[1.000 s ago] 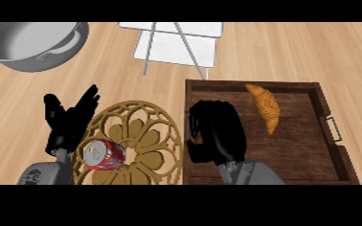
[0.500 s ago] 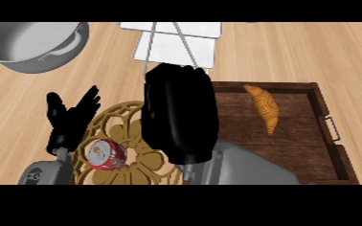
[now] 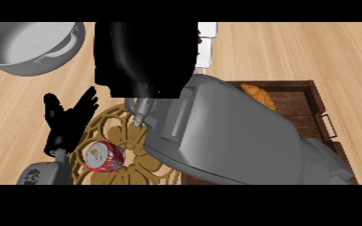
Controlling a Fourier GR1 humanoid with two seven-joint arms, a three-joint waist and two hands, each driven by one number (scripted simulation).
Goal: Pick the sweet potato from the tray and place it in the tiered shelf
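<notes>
Sweet potato (image 3: 259, 96) slants diagonally in tray (image 3: 316, 92), half hidden; right robot hand (image 3: 145, 57): cannot tell its state; left robot hand (image 3: 67, 120) splayed

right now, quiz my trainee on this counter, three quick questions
1. True or false: the sweet potato lies in the wooden tray.
2. What sits on the gold trivet? A) a spoon B) a red can C) a plate
3. Fill in: the left hand is ____ (open or shut).

Key: 1 true; 2 B; 3 open
</notes>
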